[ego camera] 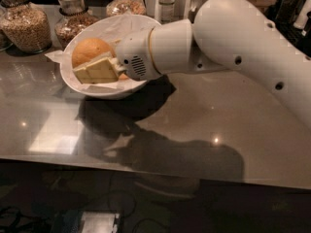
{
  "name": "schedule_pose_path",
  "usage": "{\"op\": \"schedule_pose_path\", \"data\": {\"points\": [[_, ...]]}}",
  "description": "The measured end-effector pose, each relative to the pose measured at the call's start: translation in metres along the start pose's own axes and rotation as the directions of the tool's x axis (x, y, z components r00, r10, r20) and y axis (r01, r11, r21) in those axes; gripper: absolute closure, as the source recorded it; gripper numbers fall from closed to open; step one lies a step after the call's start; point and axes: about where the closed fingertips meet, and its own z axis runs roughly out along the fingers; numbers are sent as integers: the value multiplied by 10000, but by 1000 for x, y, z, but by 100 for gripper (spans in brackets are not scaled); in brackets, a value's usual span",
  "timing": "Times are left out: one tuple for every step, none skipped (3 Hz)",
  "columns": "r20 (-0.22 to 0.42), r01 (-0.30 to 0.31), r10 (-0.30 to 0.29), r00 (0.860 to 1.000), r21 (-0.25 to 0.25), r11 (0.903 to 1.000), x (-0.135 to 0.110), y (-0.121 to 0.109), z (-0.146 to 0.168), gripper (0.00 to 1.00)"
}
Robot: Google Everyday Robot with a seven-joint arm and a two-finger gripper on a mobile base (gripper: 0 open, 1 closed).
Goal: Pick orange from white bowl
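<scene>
The orange (87,49) sits in the left part of the white bowl (142,22), which is lined with crumpled white paper (57,57). My gripper (90,62) reaches into the bowl from the right and is shut on the orange. One cream finger (98,71) lies across the front of the orange, low down. The other finger is hidden behind the fruit. My thick white arm (233,38) stretches away to the right and covers the bowl's right side.
Glass jars of grains (28,25) (74,17) (126,3) and a bottle (166,3) stand just behind the bowl. The bowl rests on a glossy grey counter (194,130), whose front edge runs along the bottom.
</scene>
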Motion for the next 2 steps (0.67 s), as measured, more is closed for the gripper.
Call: {"op": "schedule_pose_path", "data": {"points": [[-227, 739, -749, 9969, -400, 9965, -35, 24, -27, 100], [-838, 1499, -1561, 9842, -755, 9858, -59, 65, -58, 100]]}}
